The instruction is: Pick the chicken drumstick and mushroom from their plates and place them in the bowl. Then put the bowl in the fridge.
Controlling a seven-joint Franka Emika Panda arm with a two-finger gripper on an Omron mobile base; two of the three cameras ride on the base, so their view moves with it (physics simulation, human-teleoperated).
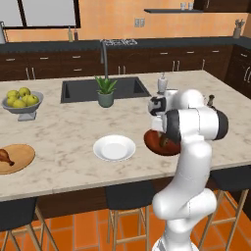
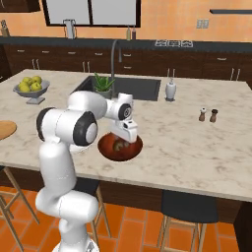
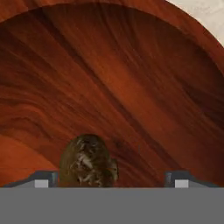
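One mushroom [image 3: 89,161] sits between two spread fingers [image 3: 42,179] (unclamped) in one bowl [image 3: 131,87]; two plates [image 1: 114,148] nearby.

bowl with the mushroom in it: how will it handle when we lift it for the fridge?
The bowl looks rigid and glossy, so the fingers may slip on its rim. It is shallow, and the rounded mushroom lies loose inside; any tilt could probably roll it out. The gripper hovers just above.

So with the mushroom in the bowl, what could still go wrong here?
The open gripper straddles the mushroom low in the bowl; lifting carelessly might nudge either. The drumstick sits far off on the wooden plate, probably a long reach. The bowl lies near the counter edge.
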